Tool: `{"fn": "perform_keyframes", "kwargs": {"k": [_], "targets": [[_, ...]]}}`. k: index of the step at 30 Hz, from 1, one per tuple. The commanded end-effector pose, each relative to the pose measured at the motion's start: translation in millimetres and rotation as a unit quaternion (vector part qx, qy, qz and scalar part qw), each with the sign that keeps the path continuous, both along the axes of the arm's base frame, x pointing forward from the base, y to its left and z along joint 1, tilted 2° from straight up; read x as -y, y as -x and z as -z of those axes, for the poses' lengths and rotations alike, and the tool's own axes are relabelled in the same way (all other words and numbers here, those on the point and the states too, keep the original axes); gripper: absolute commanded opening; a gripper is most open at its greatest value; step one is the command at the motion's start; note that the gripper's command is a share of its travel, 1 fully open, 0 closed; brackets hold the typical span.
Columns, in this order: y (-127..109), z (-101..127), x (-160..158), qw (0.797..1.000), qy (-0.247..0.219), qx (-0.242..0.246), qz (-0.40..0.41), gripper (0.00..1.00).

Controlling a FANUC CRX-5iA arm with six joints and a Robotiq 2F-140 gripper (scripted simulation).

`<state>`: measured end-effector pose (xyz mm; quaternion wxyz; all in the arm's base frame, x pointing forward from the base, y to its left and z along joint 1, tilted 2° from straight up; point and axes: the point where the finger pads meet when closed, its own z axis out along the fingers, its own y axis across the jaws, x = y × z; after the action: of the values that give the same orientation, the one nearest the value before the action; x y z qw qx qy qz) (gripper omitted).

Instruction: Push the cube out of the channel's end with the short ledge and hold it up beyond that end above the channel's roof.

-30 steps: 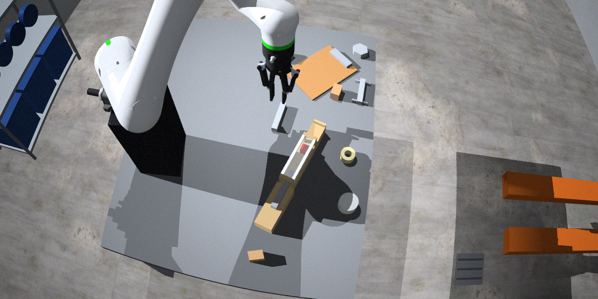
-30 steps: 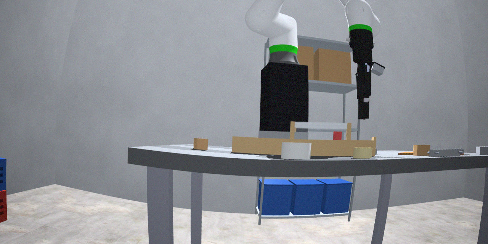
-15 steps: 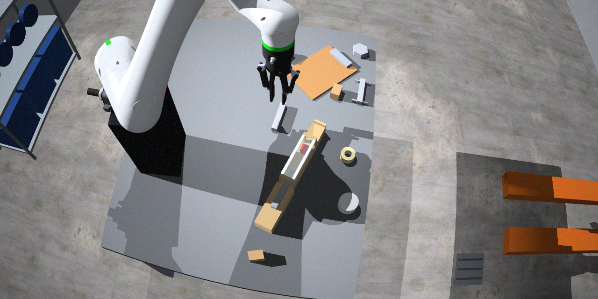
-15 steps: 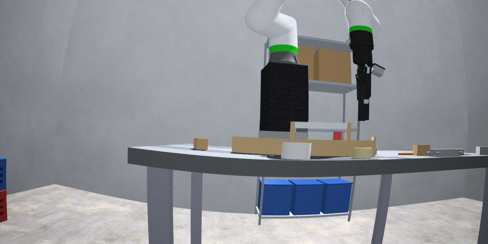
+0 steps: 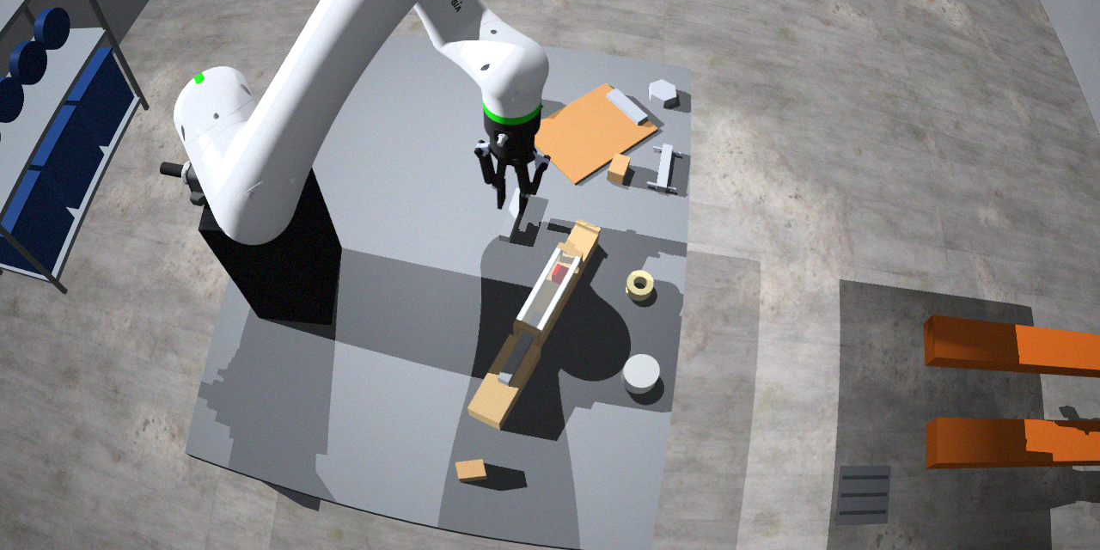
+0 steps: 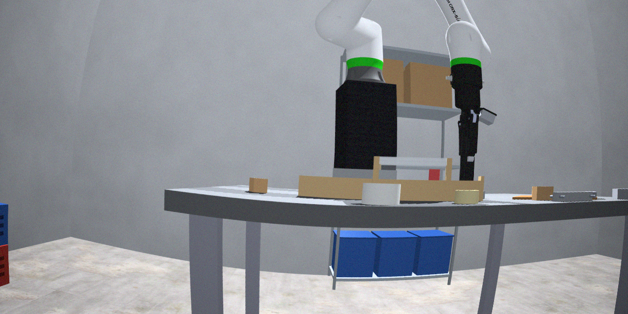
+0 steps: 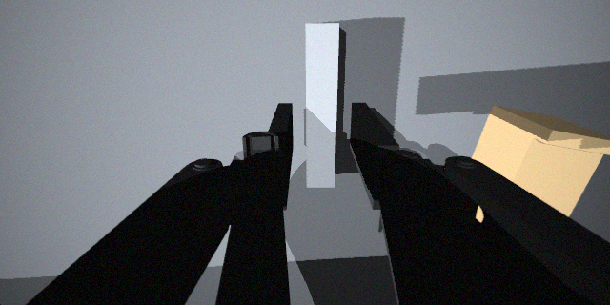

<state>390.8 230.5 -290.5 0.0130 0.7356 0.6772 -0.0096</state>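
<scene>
My gripper (image 5: 512, 208) (image 6: 466, 179) (image 7: 321, 125) points down, low over the table. Its fingers stand open on either side of a pale grey bar (image 5: 513, 225) (image 7: 322, 67), with a gap on each side in the wrist view. The bar lies on the table beside the channel's lipped end. The red cube (image 5: 559, 272) (image 6: 433, 174) is inside the channel under its clear roof (image 6: 412, 160), near the end with the short ledge (image 5: 582, 239) (image 7: 534, 162) and raised lip (image 6: 481, 181). The longer wooden run at the other end holds a small grey block (image 5: 504, 378).
Right of the channel are a cream ring (image 5: 639, 281) (image 6: 466, 196) and a white cylinder (image 5: 640, 372) (image 6: 380, 193). Behind are an orange board (image 5: 588, 135), a wooden block (image 5: 618, 168), a grey axle-like part (image 5: 664, 168) and a hex piece (image 5: 663, 92). Another wooden block (image 5: 470, 468) (image 6: 258, 185) lies near the front.
</scene>
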Motion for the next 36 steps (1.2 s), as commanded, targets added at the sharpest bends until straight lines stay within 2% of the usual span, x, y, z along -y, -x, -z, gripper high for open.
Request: {"fn": "perform_keyframes", "kwargs": {"k": [1, 13, 21, 36], "targets": [[-1.8, 11.3, -0.8, 1.0, 0.0, 0.001, 0.0, 0.3], [-1.8, 20.7, -0.5, 1.0, 0.0, 0.001, 0.0, 0.3], [-1.9, 36.0, 0.0, 1.0, 0.0, 0.001, 0.0, 0.3], [-1.9, 36.8, 0.0, 1.0, 0.0, 0.001, 0.0, 0.3]]}}
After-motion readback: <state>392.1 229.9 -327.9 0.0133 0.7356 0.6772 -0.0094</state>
